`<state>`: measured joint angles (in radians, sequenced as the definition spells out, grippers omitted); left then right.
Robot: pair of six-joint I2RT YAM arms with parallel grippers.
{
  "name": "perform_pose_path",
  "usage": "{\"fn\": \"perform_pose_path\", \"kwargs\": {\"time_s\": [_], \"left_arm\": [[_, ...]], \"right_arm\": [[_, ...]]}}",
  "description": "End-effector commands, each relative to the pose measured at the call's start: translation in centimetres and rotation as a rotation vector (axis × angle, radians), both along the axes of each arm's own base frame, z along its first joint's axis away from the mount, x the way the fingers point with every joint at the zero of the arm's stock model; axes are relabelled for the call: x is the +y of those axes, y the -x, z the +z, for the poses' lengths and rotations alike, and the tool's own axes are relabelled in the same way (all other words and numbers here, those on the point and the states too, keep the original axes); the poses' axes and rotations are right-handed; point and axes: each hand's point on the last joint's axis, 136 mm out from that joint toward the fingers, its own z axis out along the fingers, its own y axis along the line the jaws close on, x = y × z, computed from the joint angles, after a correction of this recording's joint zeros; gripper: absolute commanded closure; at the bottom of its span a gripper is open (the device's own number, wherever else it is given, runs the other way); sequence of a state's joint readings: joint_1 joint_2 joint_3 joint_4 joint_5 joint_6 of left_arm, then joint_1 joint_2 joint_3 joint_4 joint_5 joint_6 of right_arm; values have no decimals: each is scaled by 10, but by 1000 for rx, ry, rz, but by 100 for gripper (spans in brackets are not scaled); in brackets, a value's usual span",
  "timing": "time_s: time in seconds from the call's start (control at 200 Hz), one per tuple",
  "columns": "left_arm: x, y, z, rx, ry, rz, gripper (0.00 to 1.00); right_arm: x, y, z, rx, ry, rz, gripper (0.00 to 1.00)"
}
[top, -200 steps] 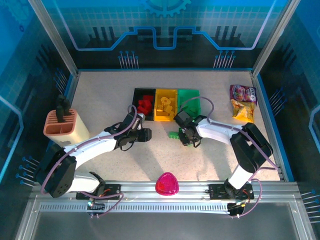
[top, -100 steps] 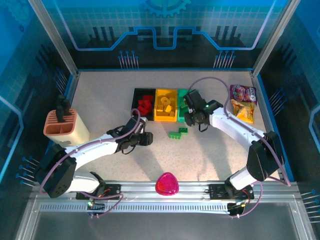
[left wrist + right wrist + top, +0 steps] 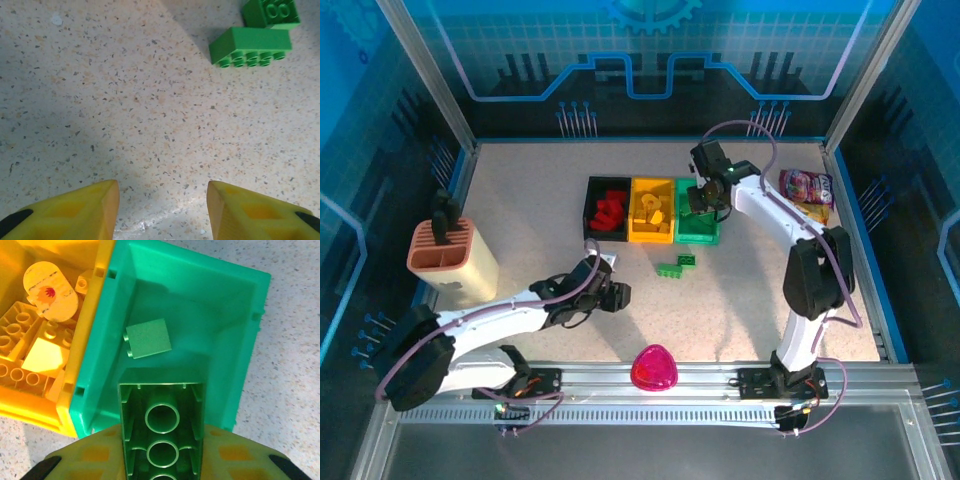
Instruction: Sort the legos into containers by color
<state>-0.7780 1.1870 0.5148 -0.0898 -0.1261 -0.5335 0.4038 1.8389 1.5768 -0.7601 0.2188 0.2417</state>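
Green brick — in right pincer — overhangs bin rim.

In the right wrist view the bottom edge cut off the held brick, which hid part of the green bin floor, and the yellow bin ran past the left edge. In the left wrist view the top edge clipped the square brick. From above, the red bricks were too small to count.
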Motion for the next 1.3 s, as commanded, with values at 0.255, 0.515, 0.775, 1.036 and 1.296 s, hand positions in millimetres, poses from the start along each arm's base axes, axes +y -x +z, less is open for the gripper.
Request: {"fn": "perform_pose_path", "kwargs": {"time_s": [0.255, 0.515, 0.775, 1.036, 1.296], "left_arm": [[16, 3, 19, -81, 24, 56, 50], [19, 3, 21, -91, 23, 63, 51], [18, 2, 21, -94, 23, 55, 50], [17, 3, 20, -88, 28, 52, 49], [16, 3, 19, -85, 24, 50, 49]], "right_arm": [[29, -3, -13, 84, -143, 31, 33], [22, 17, -1, 55, -139, 25, 32], [13, 55, -12, 68, -101, 31, 31], [21, 91, -38, 118, -95, 28, 20], [24, 99, -70, 163, -109, -96, 20]]}}
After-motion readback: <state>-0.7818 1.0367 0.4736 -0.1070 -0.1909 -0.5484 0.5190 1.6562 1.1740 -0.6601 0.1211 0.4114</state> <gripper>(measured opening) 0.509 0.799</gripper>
